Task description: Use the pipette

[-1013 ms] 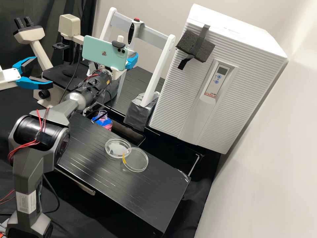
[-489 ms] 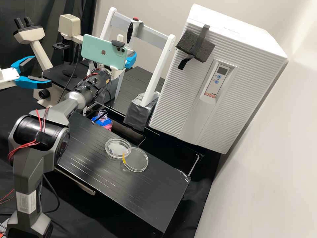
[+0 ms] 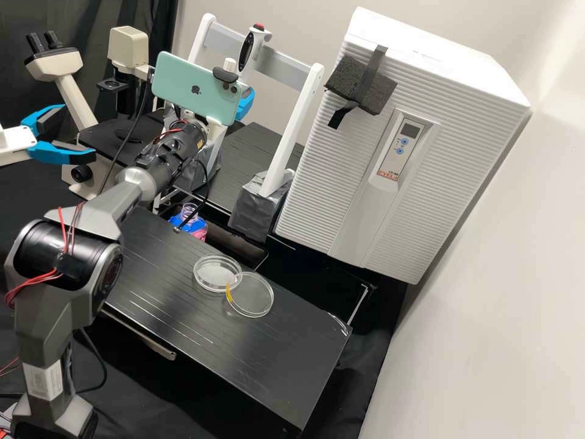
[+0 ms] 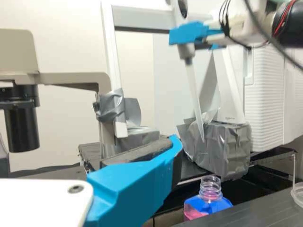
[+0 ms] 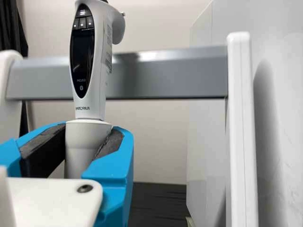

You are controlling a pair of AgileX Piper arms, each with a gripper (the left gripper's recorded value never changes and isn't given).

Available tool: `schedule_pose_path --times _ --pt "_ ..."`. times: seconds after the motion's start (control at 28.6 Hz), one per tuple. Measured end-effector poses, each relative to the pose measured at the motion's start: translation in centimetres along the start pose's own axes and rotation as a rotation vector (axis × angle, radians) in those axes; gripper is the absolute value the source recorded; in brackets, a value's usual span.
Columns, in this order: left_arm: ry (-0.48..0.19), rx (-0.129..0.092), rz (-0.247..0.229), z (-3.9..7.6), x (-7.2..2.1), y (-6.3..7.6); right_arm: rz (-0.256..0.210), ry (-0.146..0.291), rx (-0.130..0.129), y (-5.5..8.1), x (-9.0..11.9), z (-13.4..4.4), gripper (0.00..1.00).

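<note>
Pipette (image 5: 90, 66): standing near upright over the bench's (image 3: 256, 149) far edge; right gripper (image 5: 78, 142) clamping its lower body; left gripper (image 3: 73, 131) hanging spread apart, holding nothing, by the left edge.

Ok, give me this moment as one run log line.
right claw: shut on pipette, upright by white rack | left claw: open, empty, near microscope | pink bottle: uncapped

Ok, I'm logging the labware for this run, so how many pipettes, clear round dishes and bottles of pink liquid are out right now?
1 pipette
2 clear dishes: the far dish and the near dish
1 bottle of pink liquid
Total: 4
</note>
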Motion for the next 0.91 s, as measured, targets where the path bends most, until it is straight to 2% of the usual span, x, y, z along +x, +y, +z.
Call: schedule_pose_path --times 0.07,0.17,0.35,0.42,0.56,0.66,0.73,0.77,0.91 --pt "0.005 -0.002 -0.020 -0.2 0.19 -0.5 0.007 0.008 0.011 0.3 -0.2 -0.2 0.00" --pt "0.018 -0.024 -0.051 -0.2 0.78 -1.5 0.029 0.028 0.042 0.9 -0.8 -0.6 0.00" --pt "0.026 -0.053 -0.099 0.2 1.90 -3.2 0.091 0.065 0.052 1.5 -2.7 -0.7 0.00" --pt "0.030 -0.044 -0.120 0.2 2.24 -3.9 0.115 0.080 0.052 1.6 -3.5 -0.8 0.00" --pt "0.020 -0.031 -0.154 0.7 2.91 -5.0 0.169 0.109 0.070 0.9 -5.3 -0.8 0.00" --pt "-0.005 -0.033 -0.181 1.4 3.34 -5.7 0.201 0.113 0.052 -0.1 -6.3 -0.5 0.00" --pt "-0.018 -0.023 -0.195 1.8 3.53 -6.0 0.202 0.103 0.038 -1.1 -6.9 -0.2 0.00" --pt "-0.023 -0.014 -0.199 1.9 3.58 -6.2 0.196 0.100 0.035 -1.5 -7.0 -0.1 0.00" --pt "-0.032 0.000 -0.215 2.2 3.70 -6.6 0.170 0.081 0.013 -3.2 -7.1 0.6 0.00"
